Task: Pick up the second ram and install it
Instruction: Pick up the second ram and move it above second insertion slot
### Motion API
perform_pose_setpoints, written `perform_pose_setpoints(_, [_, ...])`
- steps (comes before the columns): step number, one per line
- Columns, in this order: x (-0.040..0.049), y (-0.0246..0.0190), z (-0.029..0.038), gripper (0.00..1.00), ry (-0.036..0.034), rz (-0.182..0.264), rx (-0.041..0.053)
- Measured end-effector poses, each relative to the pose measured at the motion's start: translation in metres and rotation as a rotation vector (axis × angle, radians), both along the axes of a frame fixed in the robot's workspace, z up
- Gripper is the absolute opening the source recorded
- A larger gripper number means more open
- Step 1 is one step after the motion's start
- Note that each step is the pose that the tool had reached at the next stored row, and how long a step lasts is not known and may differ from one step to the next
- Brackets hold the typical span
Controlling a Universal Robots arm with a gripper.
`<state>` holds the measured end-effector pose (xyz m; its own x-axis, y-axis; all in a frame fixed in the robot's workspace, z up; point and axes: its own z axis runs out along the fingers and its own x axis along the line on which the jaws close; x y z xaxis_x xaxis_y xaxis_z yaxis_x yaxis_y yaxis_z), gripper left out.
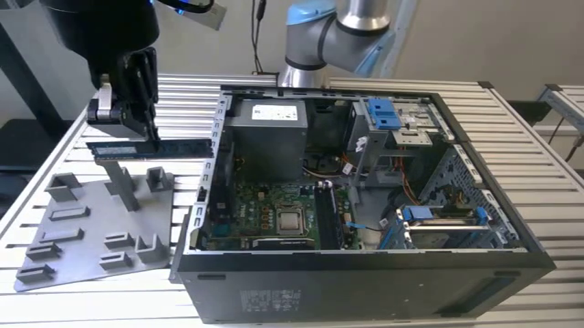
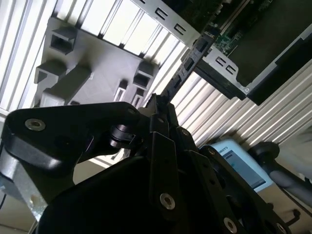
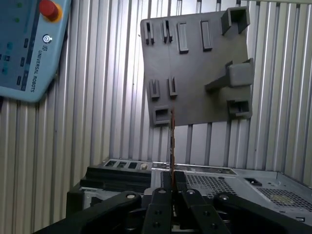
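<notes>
My gripper [image 1: 150, 141] is shut on the second ram [image 1: 174, 149], a long dark stick with a pale label. It hangs level in the air over the far end of the grey holder tray [image 1: 91, 232], at the exterior view's left, beside the open computer case [image 1: 365, 273]. In both wrist views the ram shows edge-on as a thin strip [image 3: 171, 139] [image 2: 187, 66] running out from between my fingers [image 3: 165, 187]. The green motherboard [image 1: 264, 205] lies on the case floor, with long black slots [image 1: 330, 215] beside the processor socket.
The grey holder tray [image 3: 195, 83] carries several upright posts and sockets. A teach pendant [image 3: 24, 48] lies on the slatted aluminium table [image 1: 548, 205]. Inside the case stand a power supply [image 1: 269, 137] and blue-latched drive bays [image 1: 388, 116]. The arm's base [image 1: 315, 48] rises behind the case.
</notes>
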<state>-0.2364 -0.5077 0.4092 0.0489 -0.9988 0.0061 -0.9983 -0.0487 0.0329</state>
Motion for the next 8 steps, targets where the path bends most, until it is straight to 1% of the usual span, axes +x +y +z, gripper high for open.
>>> perform_pose_setpoints(4, [0.0093,0.0000,0.0000,0.14,0.0000,0.000,0.0000])
perform_pose_setpoints(8, [0.0209,0.0000,0.0000,0.14,0.0000,0.000,0.0000])
